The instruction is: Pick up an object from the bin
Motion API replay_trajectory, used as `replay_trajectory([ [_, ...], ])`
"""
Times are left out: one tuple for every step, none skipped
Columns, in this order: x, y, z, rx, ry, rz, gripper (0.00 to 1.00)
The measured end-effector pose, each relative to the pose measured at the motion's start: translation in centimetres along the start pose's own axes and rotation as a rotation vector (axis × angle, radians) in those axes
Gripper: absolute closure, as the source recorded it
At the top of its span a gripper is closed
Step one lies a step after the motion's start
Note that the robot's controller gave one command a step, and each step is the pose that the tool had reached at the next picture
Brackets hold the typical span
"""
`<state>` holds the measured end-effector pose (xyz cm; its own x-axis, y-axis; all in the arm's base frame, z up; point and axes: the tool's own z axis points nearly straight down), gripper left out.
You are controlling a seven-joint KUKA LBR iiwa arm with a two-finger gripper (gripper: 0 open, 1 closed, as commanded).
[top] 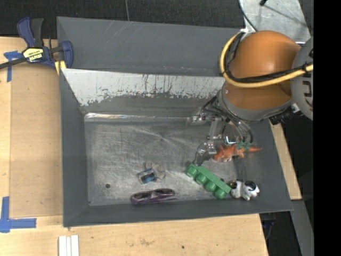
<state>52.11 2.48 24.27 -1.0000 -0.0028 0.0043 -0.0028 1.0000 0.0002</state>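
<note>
tool [217, 149] is down at the bin's [74, 159] 3 o'clock side, right over a small orange toy [232, 153] on the floor there. honestly can't tell if the tool is wide, narrow or gripping it. green block [208, 181] lies just at the toy's 7 o'clock, with a black-and-white toy [245, 190] at the block's far end. purple glasses [153, 196] sit at 6 o'clock and a blue-grey bit [151, 174] just above them.
</note>
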Motion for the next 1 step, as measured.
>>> replay_trajectory([
  [-0.15, 0.00, -0.36, 0.000, -0.008, 0.000, 0.00],
])
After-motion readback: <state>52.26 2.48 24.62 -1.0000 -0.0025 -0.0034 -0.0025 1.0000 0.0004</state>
